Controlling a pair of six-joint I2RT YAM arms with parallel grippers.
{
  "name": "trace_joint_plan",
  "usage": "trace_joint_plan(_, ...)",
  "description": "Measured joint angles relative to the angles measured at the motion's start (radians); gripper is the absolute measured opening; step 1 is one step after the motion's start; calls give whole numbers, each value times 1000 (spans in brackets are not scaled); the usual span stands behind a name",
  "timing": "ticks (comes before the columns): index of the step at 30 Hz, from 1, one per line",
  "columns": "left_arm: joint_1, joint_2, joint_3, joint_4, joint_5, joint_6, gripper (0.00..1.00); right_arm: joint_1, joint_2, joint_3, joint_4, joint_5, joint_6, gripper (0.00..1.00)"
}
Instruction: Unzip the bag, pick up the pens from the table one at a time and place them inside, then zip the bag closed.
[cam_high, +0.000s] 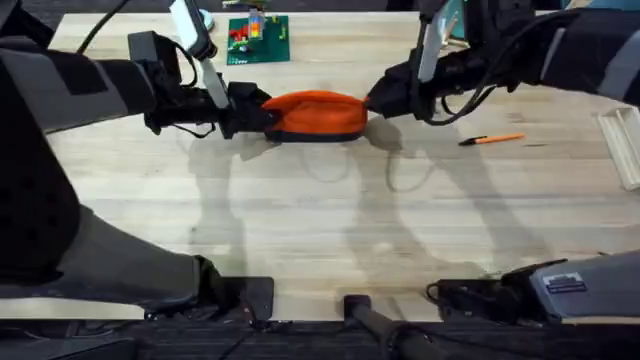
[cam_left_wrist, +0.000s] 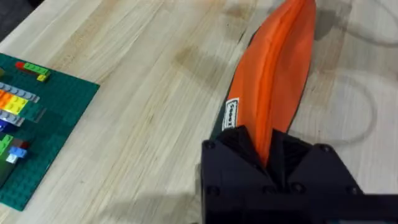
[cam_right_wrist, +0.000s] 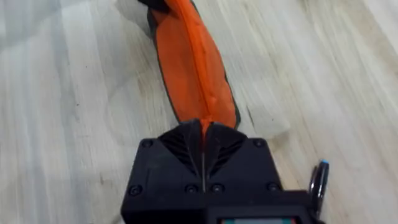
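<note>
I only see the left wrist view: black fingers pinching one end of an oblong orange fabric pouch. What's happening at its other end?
Observer: The right gripper is shut on that end of the orange fabric pouch.
Operator: Any pens nearby?
Observer: A slim orange pen lies on the light wooden table, on the right gripper's side, apart from the pouch.
Operator: Is the zipper open?
Observer: From the right wrist view, it looks closed.

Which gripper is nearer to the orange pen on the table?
Right. The right gripper pinches the bag's end on the side where the orange pen lies. The left gripper grips the bag's opposite end, with the whole bag between it and the pen.
</note>
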Motion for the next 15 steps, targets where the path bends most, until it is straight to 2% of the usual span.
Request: trace_joint_plan(15, 0, 0, 0, 1, -1, 0, 42, 61, 0, 0, 83, 2, 0, 30)
